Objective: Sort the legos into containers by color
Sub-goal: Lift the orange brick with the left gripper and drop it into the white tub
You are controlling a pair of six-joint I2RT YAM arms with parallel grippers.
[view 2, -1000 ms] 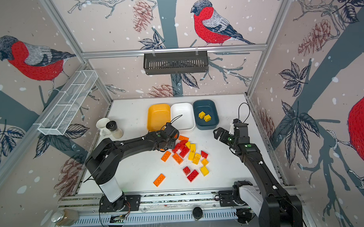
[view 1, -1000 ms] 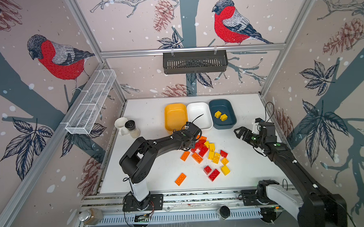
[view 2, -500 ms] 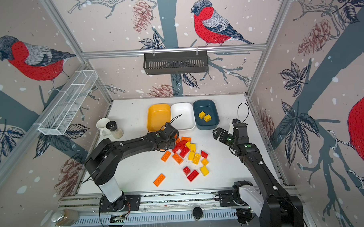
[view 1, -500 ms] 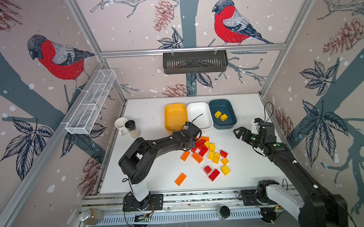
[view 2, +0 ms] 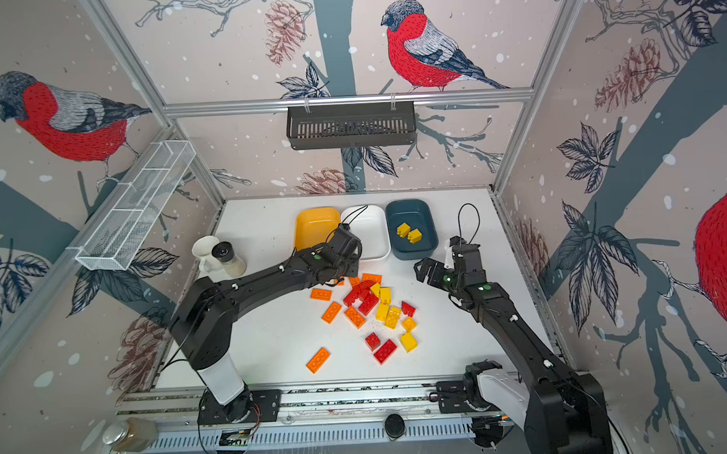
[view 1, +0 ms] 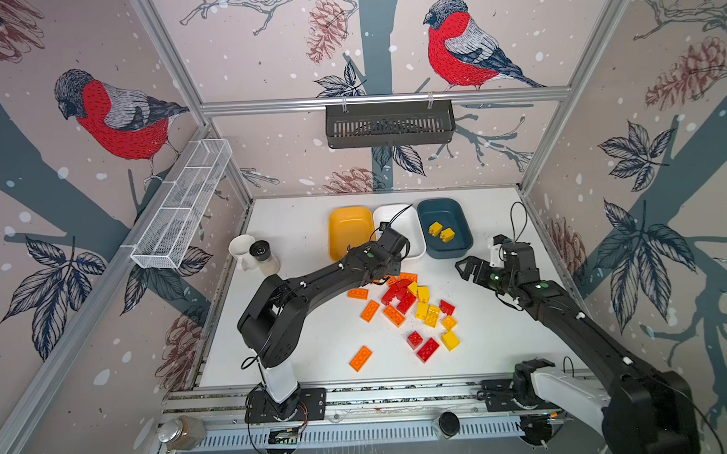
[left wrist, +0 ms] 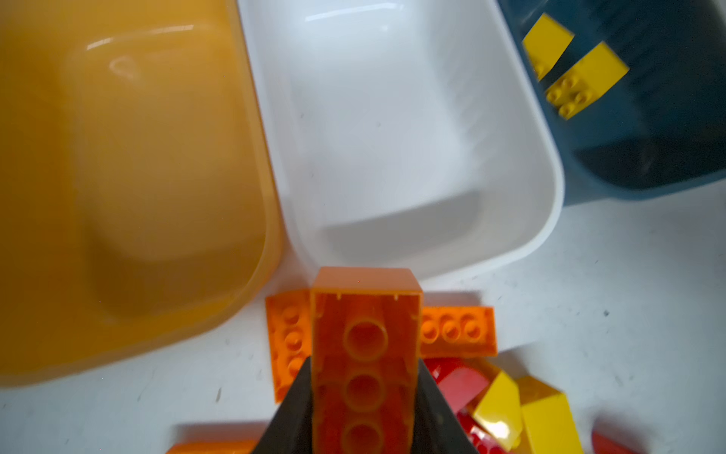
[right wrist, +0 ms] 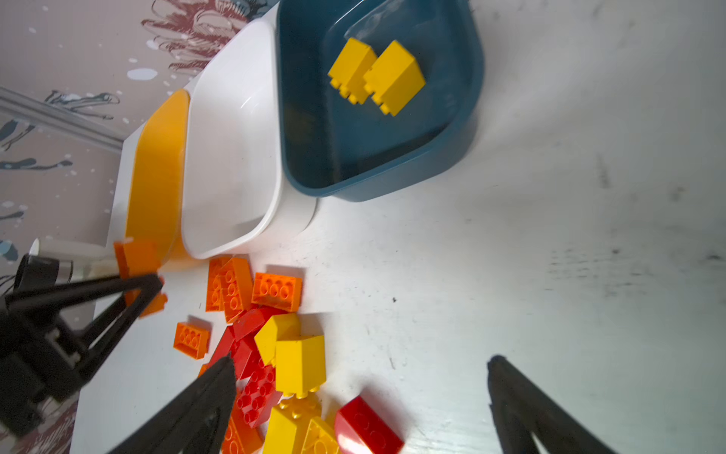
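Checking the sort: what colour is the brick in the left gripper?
Orange; the brick shows best in the left wrist view.

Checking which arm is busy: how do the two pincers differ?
The left pincer is shut on an orange brick; the right pincer stands wide open and empty. The left pincer is at the near rims of the yellow tub and white tub; the right pincer is beside the loose bricks. Both are black and pointed.
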